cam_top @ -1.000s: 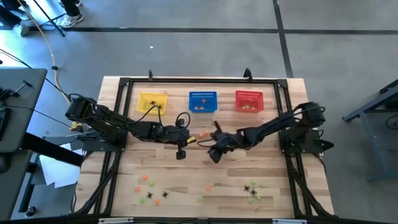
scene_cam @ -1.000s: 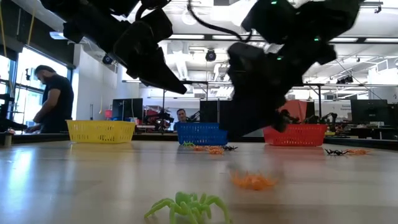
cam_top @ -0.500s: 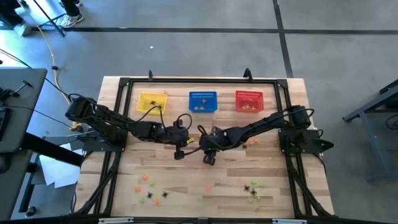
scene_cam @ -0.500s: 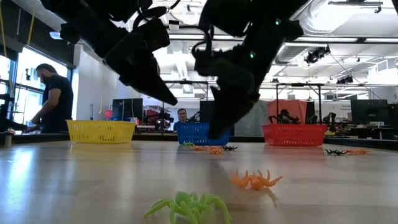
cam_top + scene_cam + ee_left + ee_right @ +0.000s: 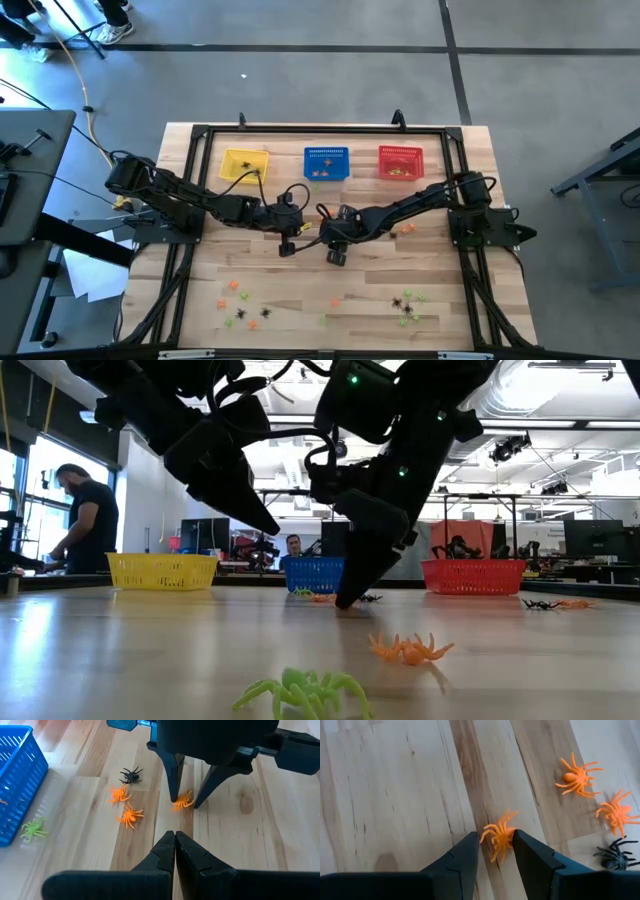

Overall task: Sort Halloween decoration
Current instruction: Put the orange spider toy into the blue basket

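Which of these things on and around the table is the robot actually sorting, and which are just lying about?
Part of the job:
- orange spider between the right gripper's open fingers
- two more orange spiders, black spider, green spider
- yellow basket, blue basket, red basket
- left gripper, shut, empty

Just lying about:
- papers beside the table
- cable on the floor

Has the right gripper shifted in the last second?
Yes. In the low view the right gripper has come down towards the table.
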Motion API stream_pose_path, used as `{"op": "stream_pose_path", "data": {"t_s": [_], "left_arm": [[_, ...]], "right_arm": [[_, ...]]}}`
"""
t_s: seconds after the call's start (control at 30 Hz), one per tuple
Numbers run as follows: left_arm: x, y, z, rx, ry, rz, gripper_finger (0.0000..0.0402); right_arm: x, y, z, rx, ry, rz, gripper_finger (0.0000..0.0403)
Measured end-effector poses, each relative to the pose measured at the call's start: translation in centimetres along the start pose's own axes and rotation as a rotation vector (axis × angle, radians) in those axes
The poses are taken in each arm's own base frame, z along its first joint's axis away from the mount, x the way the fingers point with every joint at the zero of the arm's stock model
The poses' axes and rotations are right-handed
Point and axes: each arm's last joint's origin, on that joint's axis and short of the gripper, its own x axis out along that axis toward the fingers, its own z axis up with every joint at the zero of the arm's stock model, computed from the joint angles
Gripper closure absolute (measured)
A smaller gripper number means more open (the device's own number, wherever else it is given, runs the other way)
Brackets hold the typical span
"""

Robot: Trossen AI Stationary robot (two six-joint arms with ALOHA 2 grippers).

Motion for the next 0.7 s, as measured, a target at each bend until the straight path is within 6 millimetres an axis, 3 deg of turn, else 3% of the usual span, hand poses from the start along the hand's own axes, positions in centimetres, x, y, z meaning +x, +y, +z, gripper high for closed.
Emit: {"op": "stream_pose_path", "data": {"t_s": [0.13, 0.33, 0.7], "left_arm": [[0.0, 0.0, 0.0, 0.0, 0.0, 0.0, 0.0401], [0.0, 0.0, 0.0, 0.0, 0.0, 0.0, 0.0401], [-0.4, 0.1, 0.0, -0.004, 0.018, 0.007, 0.0401]], "right_arm": [[0.1, 0.0, -0.1, 0.013, 0.008, 0.001, 0.03], [0.1, 0.0, -0.2, 0.035, 0.018, 0.01, 0.039], [-1.2, -0.4, -0.5, 0.079, 0.076, 0.016, 0.0401]]}}
